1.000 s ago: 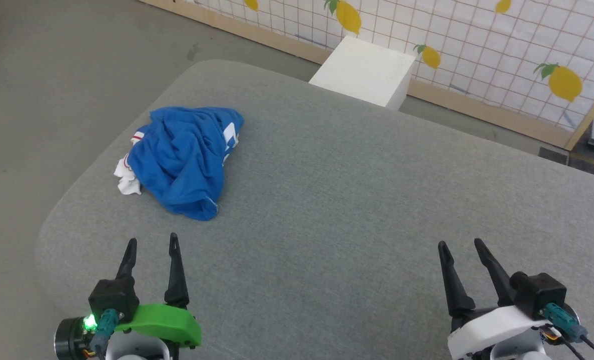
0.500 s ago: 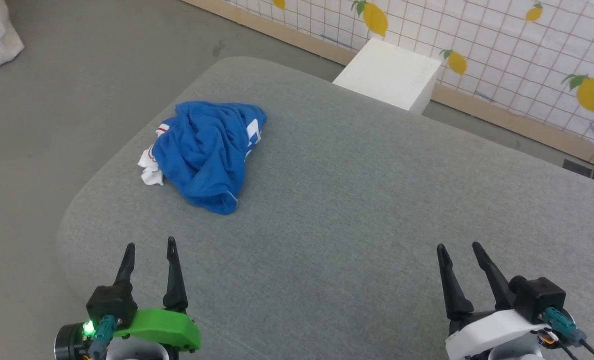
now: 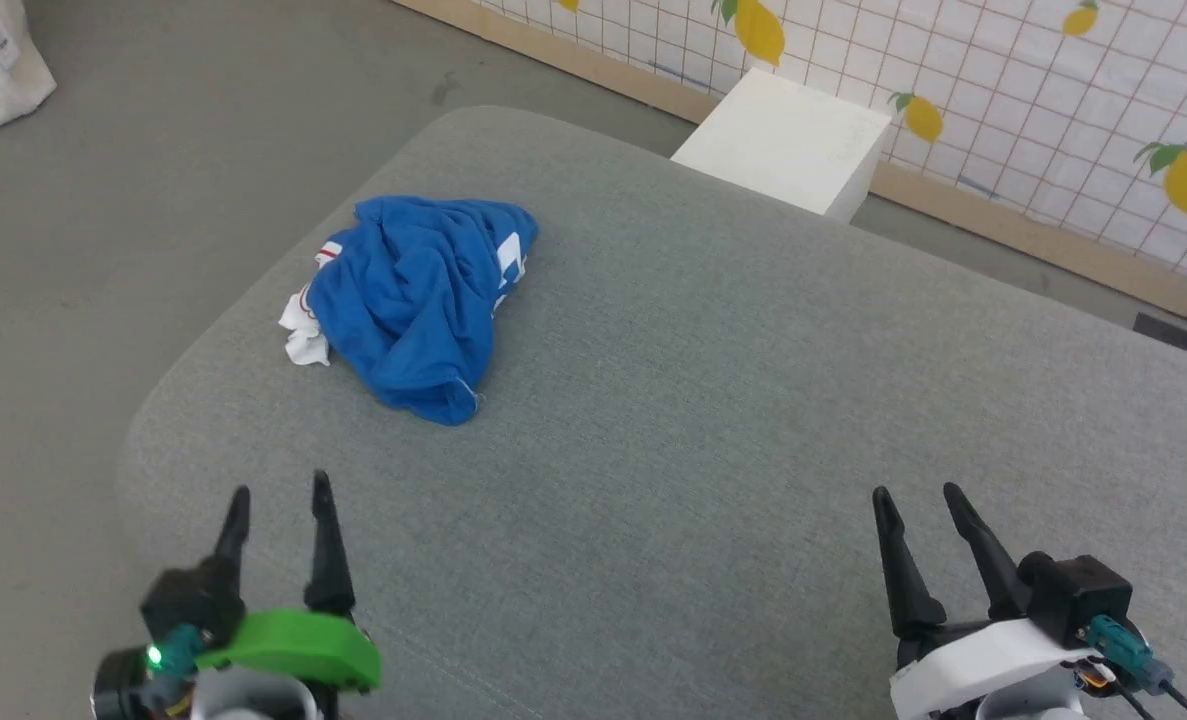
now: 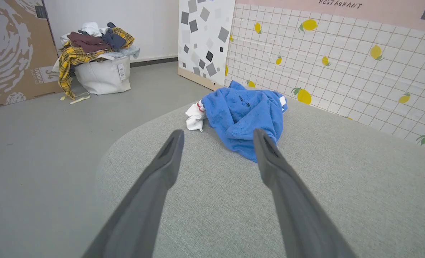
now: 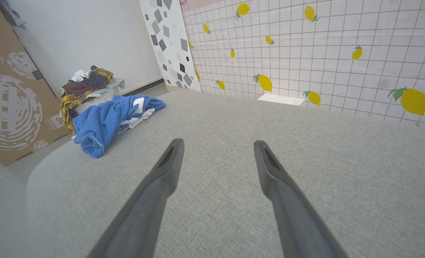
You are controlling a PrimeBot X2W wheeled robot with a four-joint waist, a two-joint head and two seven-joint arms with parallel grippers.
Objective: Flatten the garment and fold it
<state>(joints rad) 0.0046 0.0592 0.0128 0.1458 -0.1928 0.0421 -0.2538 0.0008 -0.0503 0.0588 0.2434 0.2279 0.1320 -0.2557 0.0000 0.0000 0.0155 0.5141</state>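
Garment (image 3: 408,300) lies bunched near the far left edge of the grey table (image 3: 753,420), flattening not yet begun; left gripper (image 3: 280,484) and right gripper (image 3: 916,489) hover wide apart and empty, so the next move is judged a reach for its hem.

Garment (image 3: 413,300): crumpled blue heap, not flat.
Royal-blue jersey bunched w/ deep folds; white sleeve bit w/ thin red stripe pokes out at left edge (some white print shows on the right side). Lies near far-left corner of grey padded surface (image 3: 713,400).
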